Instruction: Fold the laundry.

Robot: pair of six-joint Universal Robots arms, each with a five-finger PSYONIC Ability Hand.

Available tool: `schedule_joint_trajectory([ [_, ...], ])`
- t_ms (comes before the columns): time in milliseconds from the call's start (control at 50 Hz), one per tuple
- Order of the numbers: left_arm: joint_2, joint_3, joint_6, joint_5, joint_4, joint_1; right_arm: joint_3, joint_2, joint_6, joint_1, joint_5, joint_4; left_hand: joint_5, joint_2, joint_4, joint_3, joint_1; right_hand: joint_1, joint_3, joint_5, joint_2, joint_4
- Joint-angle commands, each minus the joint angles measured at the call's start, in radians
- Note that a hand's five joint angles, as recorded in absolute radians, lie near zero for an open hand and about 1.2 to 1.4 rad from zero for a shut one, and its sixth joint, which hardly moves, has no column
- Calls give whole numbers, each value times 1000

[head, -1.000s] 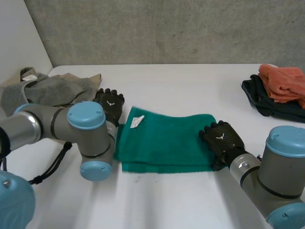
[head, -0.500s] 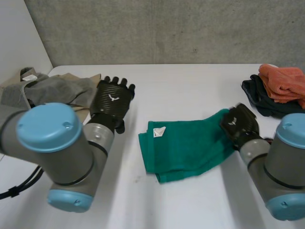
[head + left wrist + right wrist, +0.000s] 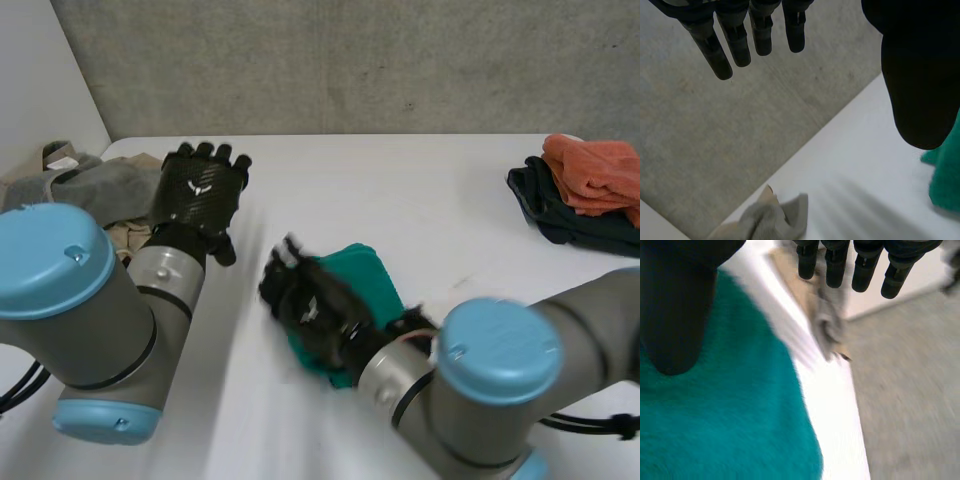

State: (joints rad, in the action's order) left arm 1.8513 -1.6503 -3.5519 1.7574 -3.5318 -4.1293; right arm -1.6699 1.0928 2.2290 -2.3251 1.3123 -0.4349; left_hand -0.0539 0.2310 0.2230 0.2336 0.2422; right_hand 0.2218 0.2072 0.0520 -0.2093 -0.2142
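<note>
Green towel (image 3: 366,268) is folded over mid-table (image 3: 420,190), partly under my right hand (image 3: 310,305), fingers straight and apart, gripping nothing. Left hand (image 3: 200,190) hovers near the grey clothes (image 3: 95,185), fingers spread, empty.

Teal towel (image 3: 368,272), grey-beige pile (image 3: 100,188), orange cloth (image 3: 598,170) on black cloth (image 3: 560,224), white table (image 3: 420,190).
</note>
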Motion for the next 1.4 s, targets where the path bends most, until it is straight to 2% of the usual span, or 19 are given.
schedule_joint_trajectory([
  [20, 17, 109, 82, 7, -3, 89, -44, 190, 607, 108, 35, 44, 32, -35, -27, -38, -46, -47, -33, -52, 35, 40],
  [40, 23, 121, 103, 8, 1, 101, -41, 211, 688, 139, 35, 91, 32, -35, -27, -38, -46, -47, -33, -52, 35, 40],
  [80, 48, 152, 165, 7, 8, 130, -31, 228, 736, 183, 31, 152, 30, -32, -24, -35, -43, -47, -33, -52, 35, 40],
  [120, 71, 170, 195, 8, 20, 145, -4, 237, 759, 255, 30, 244, 27, -29, -21, -32, -40, -47, -33, -52, 35, 40],
  [180, 127, 198, 231, 11, 85, 190, 33, 226, 761, 294, 21, 329, 24, -26, -18, -29, -38, -47, -33, -52, 35, 40],
  [260, 233, 231, 243, 36, 175, 234, 145, 89, 756, 294, 22, 450, 18, -20, -12, -23, -32, -47, -33, -52, 35, 40],
  [340, 333, 244, 246, 131, 231, 250, 228, -22, 755, 297, 18, 510, 21, -23, -15, -26, -35, -47, -33, -52, 35, 40],
  [360, 365, 247, 245, 175, 246, 251, 240, -42, 750, 297, 16, 519, 21, -23, -15, -26, -35, -47, -33, -52, 35, 40],
  [420, 405, 239, 237, 223, 252, 250, 282, -125, 721, 297, 15, 541, 15, -18, -10, -20, -29, -47, -33, -52, 35, 40],
  [460, 410, 238, 235, 223, 255, 248, 300, -171, 663, 297, 22, 542, 12, -15, -7, -17, -26, -47, -33, -52, 35, 40],
  [580, 396, 231, 234, 215, 274, 241, 303, -171, 503, 297, 54, 515, -3, 0, 8, -2, -11, 22, 36, 17, -34, -29],
  [660, 344, 236, 232, 177, 277, 228, 282, -130, 469, 291, 102, 472, 0, -3, 5, -5, -14, 33, 48, 29, -46, -41],
  [800, 198, 270, 231, 4, 277, 170, 115, 43, 445, 208, 125, 319, 9, -12, -4, -14, -23, 1, 16, -4, -14, -9],
  [920, 128, 360, 228, -251, 313, 107, -99, 130, 411, 164, 113, 150, -17, 15, 23, 12, 3, -25, -11, -30, 13, 18],
  [1020, 130, 460, 223, -494, 445, 67, -221, 124, 391, 124, 111, 47, -32, 29, 37, 27, 18, -17, -2, -21, 4, 9],
  [1060, 138, 480, 223, -538, 474, 67, -232, 115, 390, 118, 110, 27, -32, 29, 37, 27, 18, -8, 7, -12, -5, 0],
  [1100, 141, 491, 223, -561, 494, 67, -235, 75, 386, 116, 105, -4, -35, 32, 40, 30, 21, 7, 22, 2, -20, -15],
  [1280, 160, 488, 223, -520, 494, 67, -200, -30, 385, 121, 100, -119, -35, 32, 40, 30, 21, 110, 124, 105, -122, -117],
  [1400, 167, 484, 225, -515, 493, 67, -159, -79, 383, 122, 100, -148, -35, 32, 40, 30, 21, 300, 315, 295, -313, -308],
])
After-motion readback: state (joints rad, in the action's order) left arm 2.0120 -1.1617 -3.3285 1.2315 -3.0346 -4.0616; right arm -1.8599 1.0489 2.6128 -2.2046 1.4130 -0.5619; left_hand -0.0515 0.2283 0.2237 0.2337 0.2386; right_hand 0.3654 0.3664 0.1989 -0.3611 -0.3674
